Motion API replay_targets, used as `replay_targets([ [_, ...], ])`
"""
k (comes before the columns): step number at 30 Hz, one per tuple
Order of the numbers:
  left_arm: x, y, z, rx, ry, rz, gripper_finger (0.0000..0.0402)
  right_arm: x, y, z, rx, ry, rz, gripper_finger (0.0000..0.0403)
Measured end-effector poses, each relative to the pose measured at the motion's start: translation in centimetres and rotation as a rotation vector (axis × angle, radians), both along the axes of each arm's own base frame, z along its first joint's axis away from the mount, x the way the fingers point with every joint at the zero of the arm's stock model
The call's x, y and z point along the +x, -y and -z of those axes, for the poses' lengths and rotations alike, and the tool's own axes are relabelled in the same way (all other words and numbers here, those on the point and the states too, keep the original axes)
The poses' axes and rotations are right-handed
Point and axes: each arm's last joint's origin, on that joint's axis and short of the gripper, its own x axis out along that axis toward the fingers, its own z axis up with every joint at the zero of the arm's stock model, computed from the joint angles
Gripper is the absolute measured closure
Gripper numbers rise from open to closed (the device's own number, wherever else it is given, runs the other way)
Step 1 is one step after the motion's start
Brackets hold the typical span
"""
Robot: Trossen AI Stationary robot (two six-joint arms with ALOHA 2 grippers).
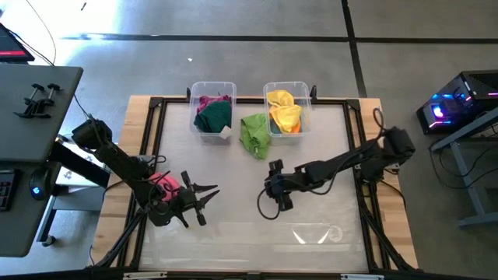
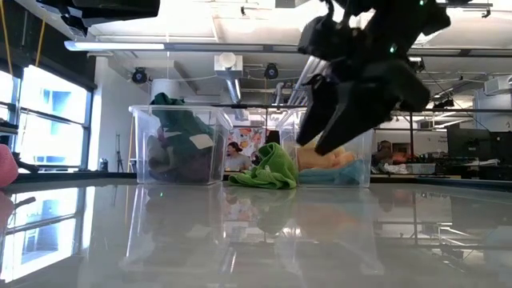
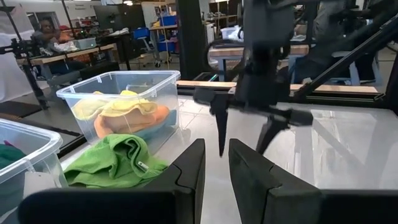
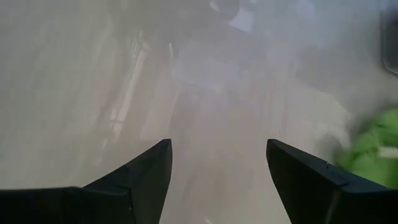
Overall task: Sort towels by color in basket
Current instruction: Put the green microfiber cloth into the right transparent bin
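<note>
Light green towel [image 1: 254,134] — crumpled, between bins

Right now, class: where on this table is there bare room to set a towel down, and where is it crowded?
Free: the near strip of the table, below both grippers. Crowded: the far edge, where the left bin, right bin and light green towel sit, and the middle with the left gripper and right gripper.

We see two dark, jointed arms: the left arm [image 1: 117,159] and the right arm [image 1: 350,159], each matte black with thin black cables looping alongside. Our right gripper [image 4: 217,180] ends in two flat, wedge-shaped black fingers.
</note>
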Motion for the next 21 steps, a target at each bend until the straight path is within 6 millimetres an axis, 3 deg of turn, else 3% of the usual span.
replay_targets([
  [6, 0.0, 0.0, 0.0, -0.008, 0.004, -0.001, 0.0344, 1.4, -0.2, 2.2, 0.052, 0.049, 0.141, 0.0146],
  [11, 0.0, 0.0, 0.0, -0.017, 0.008, -0.002, 0.0344, 2.9, 0.0, 3.7, -0.008, 0.225, 0.378, 0.0148],
  [21, 0.0, 0.0, 0.0, -0.025, 0.012, -0.003, 0.0344, 4.6, 1.3, 4.8, -0.103, 0.483, 0.662, 0.0188],
])
